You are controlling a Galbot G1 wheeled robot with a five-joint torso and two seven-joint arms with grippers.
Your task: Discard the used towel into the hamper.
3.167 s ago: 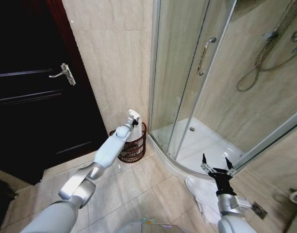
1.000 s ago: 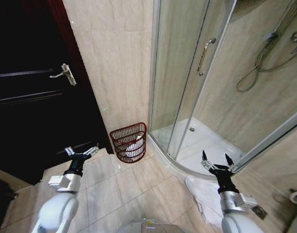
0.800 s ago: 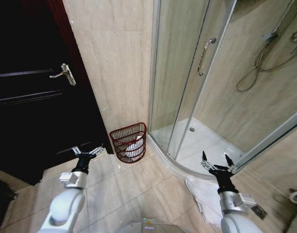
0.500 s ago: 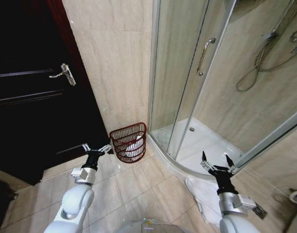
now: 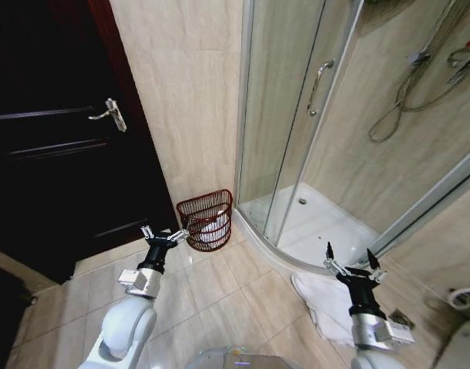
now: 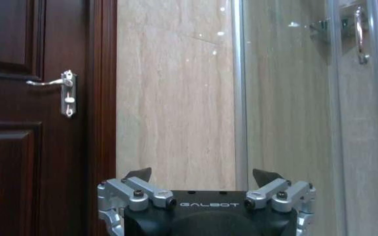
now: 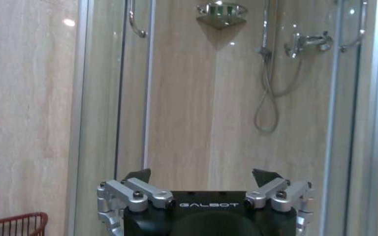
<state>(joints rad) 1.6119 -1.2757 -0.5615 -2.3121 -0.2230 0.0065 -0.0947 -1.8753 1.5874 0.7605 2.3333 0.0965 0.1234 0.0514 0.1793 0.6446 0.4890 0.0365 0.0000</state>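
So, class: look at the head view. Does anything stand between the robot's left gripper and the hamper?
Nothing visible does. The left gripper, open, hangs just short of the hamper. White cloth already lies inside it.

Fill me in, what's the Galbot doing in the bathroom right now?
Towel drop looks done: a white towel lies inside the reddish-brown wire hamper, which stands by the shower enclosure. The left gripper is open and empty, well above the floor tiles just short of the hamper. The right gripper is open too, idle above a white cloth on the floor by the shower base.
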